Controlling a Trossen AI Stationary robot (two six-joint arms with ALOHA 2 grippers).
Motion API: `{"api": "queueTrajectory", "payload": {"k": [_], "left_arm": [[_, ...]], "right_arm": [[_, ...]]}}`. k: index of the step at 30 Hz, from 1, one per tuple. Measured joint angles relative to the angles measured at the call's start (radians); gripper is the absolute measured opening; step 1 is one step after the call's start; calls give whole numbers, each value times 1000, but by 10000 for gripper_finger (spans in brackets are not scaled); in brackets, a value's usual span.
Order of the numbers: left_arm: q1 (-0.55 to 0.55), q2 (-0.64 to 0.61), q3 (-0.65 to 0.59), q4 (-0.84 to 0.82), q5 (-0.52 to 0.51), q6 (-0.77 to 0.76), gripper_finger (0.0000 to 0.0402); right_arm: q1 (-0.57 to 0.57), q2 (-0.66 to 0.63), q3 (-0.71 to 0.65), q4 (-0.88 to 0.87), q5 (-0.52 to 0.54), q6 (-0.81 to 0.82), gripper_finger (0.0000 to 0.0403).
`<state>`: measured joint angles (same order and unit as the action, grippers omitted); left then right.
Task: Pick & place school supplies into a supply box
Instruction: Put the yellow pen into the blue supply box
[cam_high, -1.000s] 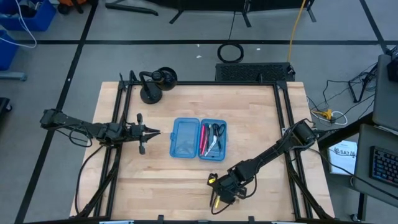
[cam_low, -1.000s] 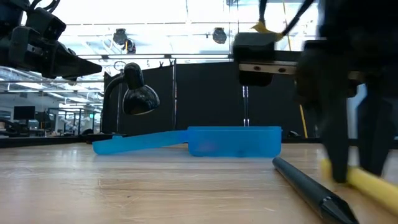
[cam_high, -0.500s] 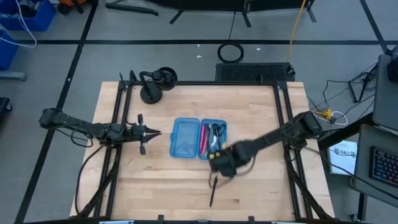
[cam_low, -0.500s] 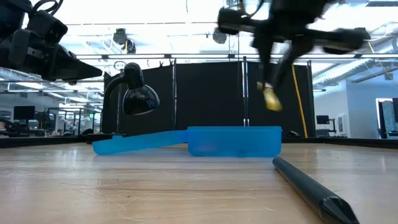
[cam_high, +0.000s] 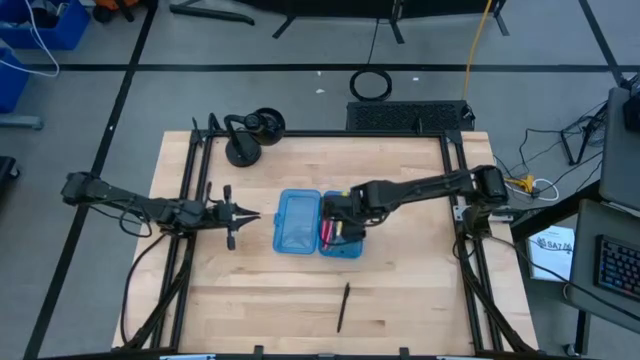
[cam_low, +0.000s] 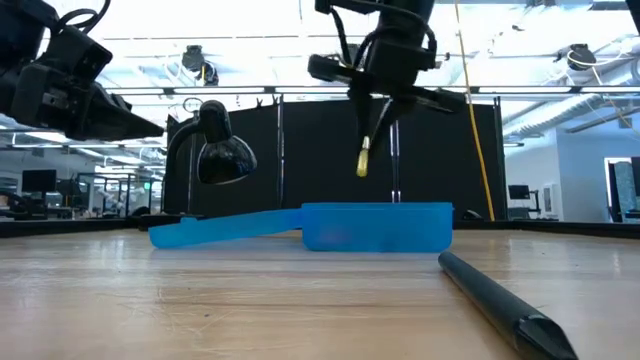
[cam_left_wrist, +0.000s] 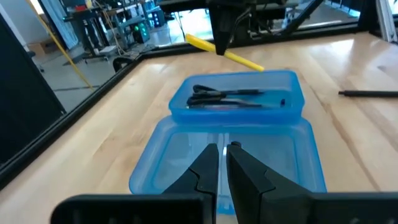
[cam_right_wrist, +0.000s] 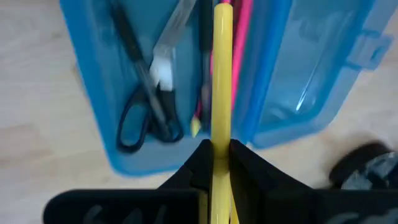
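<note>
The supply box (cam_high: 300, 222) lies open at mid-table, a translucent blue case with two halves. Its right half (cam_right_wrist: 99, 93) holds black-handled scissors (cam_right_wrist: 146, 99), a pink pen (cam_right_wrist: 242, 37) and a dark pen. My right gripper (cam_high: 338, 222) hovers above that half, shut on a yellow pencil (cam_low: 365, 150). My left gripper (cam_high: 250, 213) stands shut to the left of the box, pointing at it and touching nothing. A black pen (cam_high: 342, 305) lies flat on the table near the front edge. My right gripper pinches the yellow pencil (cam_right_wrist: 221, 134) between its two fingers, near its middle. The fingers come from above, slanting down, and the pencil lies crosswise to them, sticking out on both sides. It hangs tilted, one end (cam_left_wrist: 252, 63) lower, clear above the box's right half.
A black desk lamp (cam_high: 250, 135) stands at the table's far left corner. Black frame rails (cam_high: 190, 200) run along the left and right edges. Bare wood (cam_high: 420, 290) lies in front of the box, around the black pen.
My right gripper has risen from the table's near edge with the yellow pencil and travelled toward the far edge to above the box's right half. It has turned as it went. The pencil is lifted clear. The black pen has stayed where it lay.
</note>
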<state>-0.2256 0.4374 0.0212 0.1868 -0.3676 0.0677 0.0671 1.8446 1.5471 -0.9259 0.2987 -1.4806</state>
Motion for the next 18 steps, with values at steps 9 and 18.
{"api": "queueTrajectory", "payload": {"k": [9, 18], "left_arm": [[0, 15, 0, -38, 26, 8, 37], [0, 21, 0, -45, 25, 25, 37]], "right_arm": [[-42, 32, 0, 78, -206, -71, 24], [-99, 69, -22, 160, -326, -89, 24]]}}
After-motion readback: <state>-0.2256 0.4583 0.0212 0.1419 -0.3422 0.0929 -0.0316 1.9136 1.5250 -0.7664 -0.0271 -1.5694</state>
